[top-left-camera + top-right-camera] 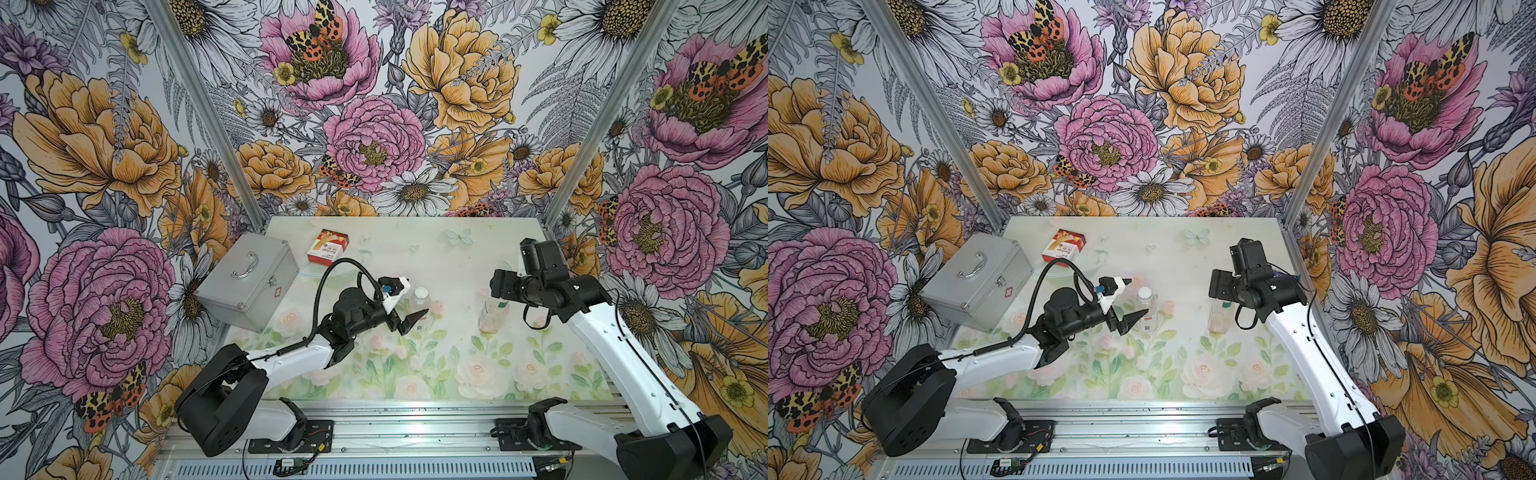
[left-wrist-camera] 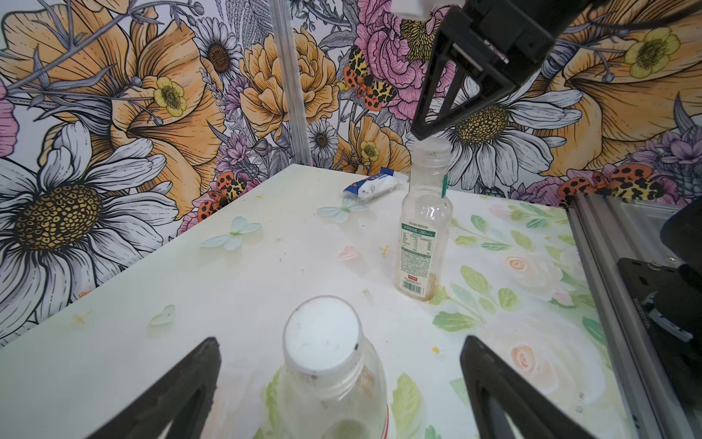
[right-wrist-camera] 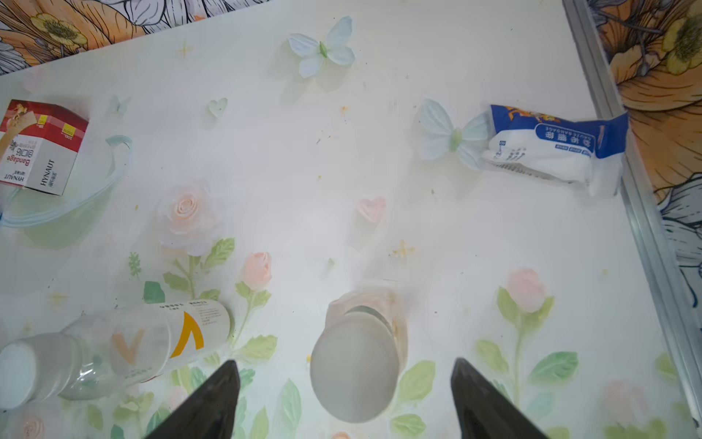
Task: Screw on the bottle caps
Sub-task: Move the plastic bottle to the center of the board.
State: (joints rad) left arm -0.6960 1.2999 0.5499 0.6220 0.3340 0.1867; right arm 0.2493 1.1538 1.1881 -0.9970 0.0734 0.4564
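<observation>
Starting big: flowered table (image 1: 415, 257), walled by printed blooms. Over at 9 o'clock on it, a shut silver case (image 1: 247, 280), handle up. Now the two bottles, both upright near the middle, well apart. Just 9 o'clock of centre, the red-label bottle (image 2: 334, 403), clear plastic; out at 3 o'clock from it, the green-label bottle (image 2: 423, 235), clear too. Straddling the first one's neck, the left gripper (image 2: 340, 339), fingers (image 2: 205, 365) flung wide, clear of the plastic on both sides, holding nothing. Hanging right over the second, the right gripper (image 3: 344, 362), fingers (image 3: 216, 403) parted well wider than the neck, holding nothing either. Up at 11 o'clock, a red-and-white bandage box (image 1: 328, 247). Tucked against the edge rail, a blue-and-white gauze packet (image 3: 554, 148). Down to the smallest: the red-label bottle's cap (image 2: 323, 334), white, seated on its neck, and the green-label bottle's cap (image 2: 431, 147), white, seated likewise. No telling how tightly threaded.
</observation>
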